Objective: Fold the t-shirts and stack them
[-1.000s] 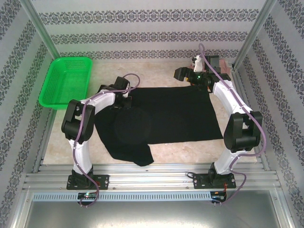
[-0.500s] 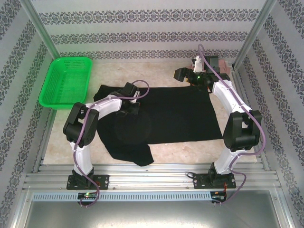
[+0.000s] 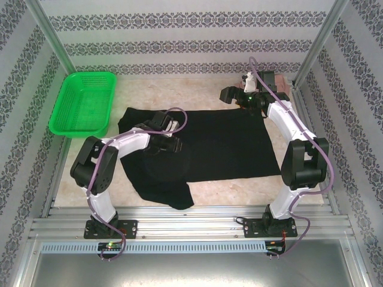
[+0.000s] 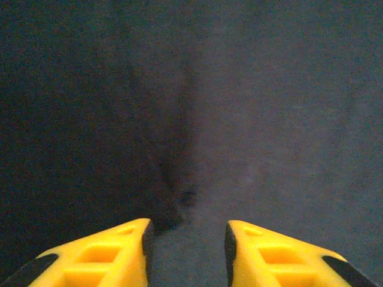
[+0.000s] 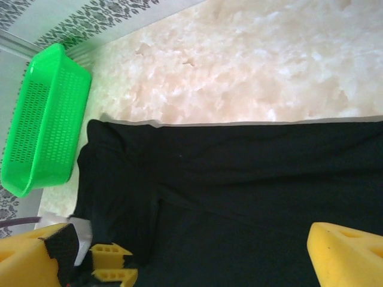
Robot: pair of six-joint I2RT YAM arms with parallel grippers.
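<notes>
The basket (image 3: 84, 103) sits at the far left corner of the surface (image 3: 197, 89), apart from the cloth. In the right wrist view its near end is inside the frame.

The left gripper (image 3: 173, 145) is low over the left part of the black tee (image 3: 233, 143), and from above its fingers are too dark and small to make out. The left wrist view settles it: the two yellow fingers (image 4: 108, 257) stand partly spread with a gap between them, with nothing pinched. Dark cloth lies under them, and a shadowed crease runs up the cloth from the gap. That view is cut off on all sides by cloth, so no edge of the tee can be seen there. The right wrist view catches this same gripper as small yellow tips at the bottom left, touching the cloth.

The black tee lies spread across the middle of the surface. Its left part is rumpled, and one sleeve reaches toward the near edge. The left arm hides part of it.

The right gripper (image 3: 230, 94) hovers over the tee's far right corner. Its own camera shows the fingers spread wide at the frame's two bottom corners, holding nothing.

The pink tee (image 3: 282, 84) is bunched in the far right corner, mostly hidden behind the right arm; its print cannot be read.
</notes>
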